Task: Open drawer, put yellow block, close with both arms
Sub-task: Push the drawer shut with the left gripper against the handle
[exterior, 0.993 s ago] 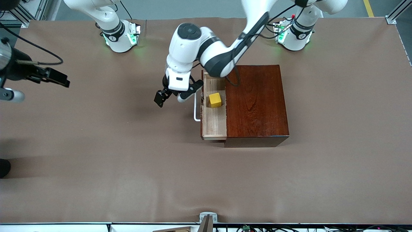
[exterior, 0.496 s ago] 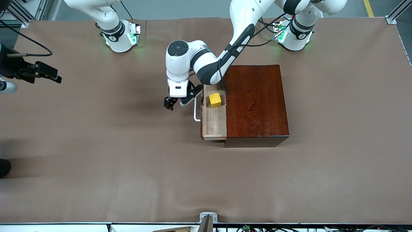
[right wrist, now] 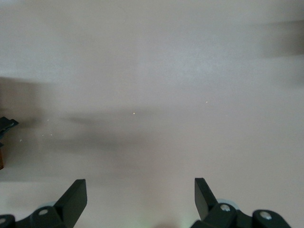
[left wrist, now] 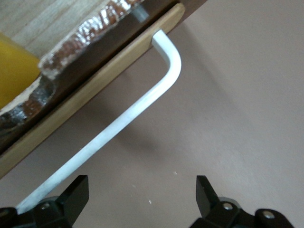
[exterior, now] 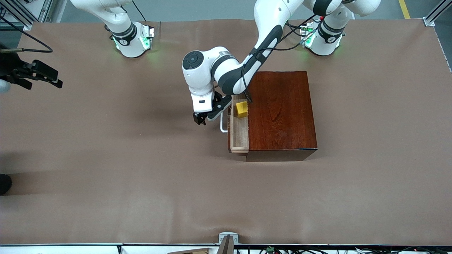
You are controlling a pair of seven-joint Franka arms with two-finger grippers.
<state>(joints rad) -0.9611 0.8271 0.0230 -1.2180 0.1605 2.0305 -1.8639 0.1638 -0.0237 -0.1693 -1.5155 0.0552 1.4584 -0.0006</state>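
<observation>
The left gripper (exterior: 200,119) hangs low just beside the drawer's white handle (exterior: 222,125) — fingers (left wrist: 73,194) spread wide, gripping nothing, one fingertip at the bar. The drawer (exterior: 238,135) stands partly out of the dark wooden box (exterior: 280,114), the yellow block (exterior: 242,109) inside it. The right gripper (exterior: 42,76) waits open and empty over the bench (exterior: 141,176) at the right arm's end.
</observation>
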